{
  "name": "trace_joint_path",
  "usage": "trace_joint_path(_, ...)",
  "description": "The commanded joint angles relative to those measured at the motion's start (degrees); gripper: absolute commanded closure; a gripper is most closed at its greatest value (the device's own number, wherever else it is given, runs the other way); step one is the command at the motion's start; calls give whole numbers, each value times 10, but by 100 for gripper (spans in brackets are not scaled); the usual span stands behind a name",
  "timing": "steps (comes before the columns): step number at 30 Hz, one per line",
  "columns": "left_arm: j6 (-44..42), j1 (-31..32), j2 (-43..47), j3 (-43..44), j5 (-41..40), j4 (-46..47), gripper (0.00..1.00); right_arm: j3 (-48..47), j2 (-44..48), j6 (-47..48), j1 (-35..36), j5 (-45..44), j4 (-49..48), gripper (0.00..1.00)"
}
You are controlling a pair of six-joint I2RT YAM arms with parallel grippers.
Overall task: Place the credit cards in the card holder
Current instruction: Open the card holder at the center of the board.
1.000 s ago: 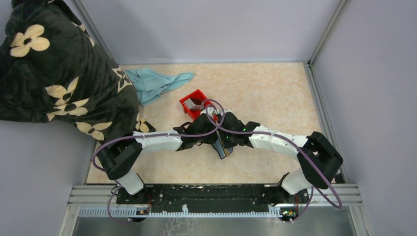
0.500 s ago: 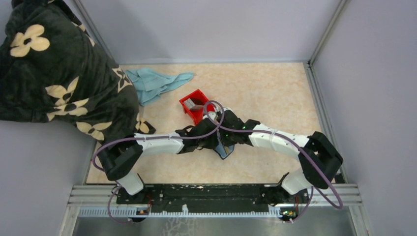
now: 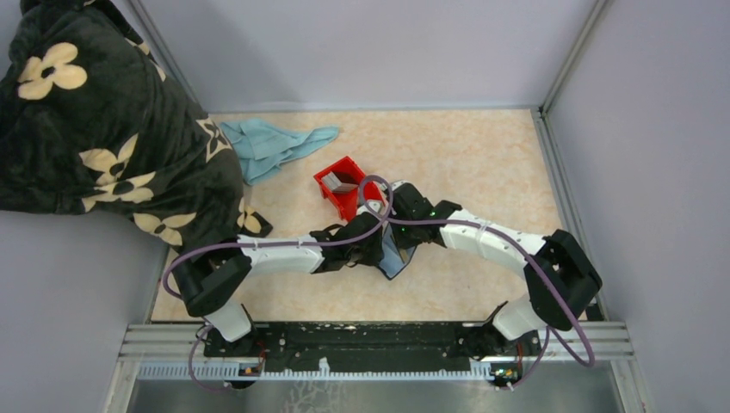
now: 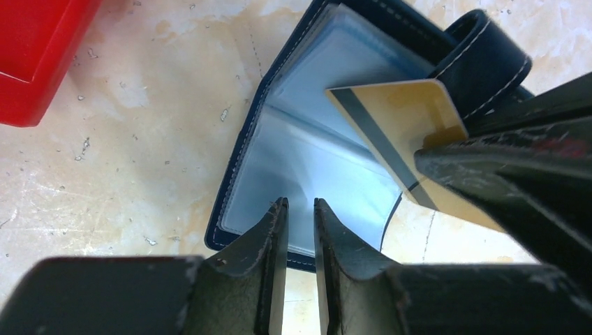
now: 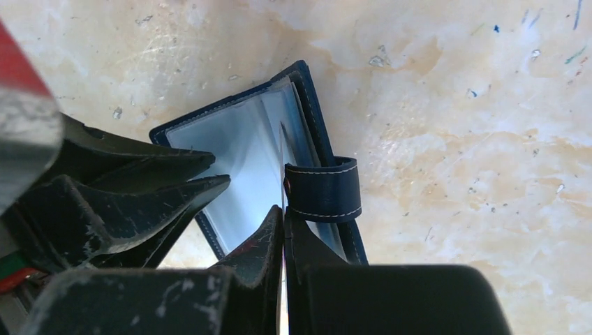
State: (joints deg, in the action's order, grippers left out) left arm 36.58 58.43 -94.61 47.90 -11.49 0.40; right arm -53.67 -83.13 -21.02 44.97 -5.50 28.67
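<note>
The card holder (image 4: 300, 139) lies open on the table, navy outside and pale blue inside, its snap tab (image 5: 322, 190) sticking up. My right gripper (image 5: 284, 209) is shut on a tan credit card (image 4: 405, 118), whose front corner pokes in over the pale blue pages. Seen edge-on, that card (image 5: 282, 150) stands upright beside the tab. My left gripper (image 4: 299, 204) is open by a narrow gap with nothing between its fingers, and its tips rest over the holder's near page. From above, both grippers meet over the card holder (image 3: 394, 258). More cards (image 3: 343, 182) lie in the red bin.
The red bin (image 3: 327, 188) stands just behind the grippers; its corner (image 4: 35, 63) shows left of the holder. A teal cloth (image 3: 275, 146) lies at the back left. A dark floral blanket (image 3: 95, 120) covers the left side. Walls close in the table.
The right wrist has shifted back and right, and the left gripper has slid a little toward the near side. The holder now lies more open, showing its pale blue inside.
</note>
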Motion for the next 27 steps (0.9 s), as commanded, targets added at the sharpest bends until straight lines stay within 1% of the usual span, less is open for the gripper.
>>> trace_joint_path(1, 2, 10, -24, -8, -13, -31, 74, -41, 12, 17, -30, 11, -31, 100)
trace_joint_path(11, -15, 10, -68, 15, -79, -66, 76, -9, 5, 31, -98, 66, -60, 100)
trace_joint_path(17, -25, 9, -84, 32, -94, -79, 77, 14, 1, 38, -131, 118, -85, 100)
trace_joint_path(23, -4, 9, -55, 13, -93, -82, 78, 41, -9, 46, -140, 190, -126, 100)
trace_joint_path(27, 14, 10, -32, 2, -85, -86, 79, 53, -13, 48, -139, 213, -143, 100)
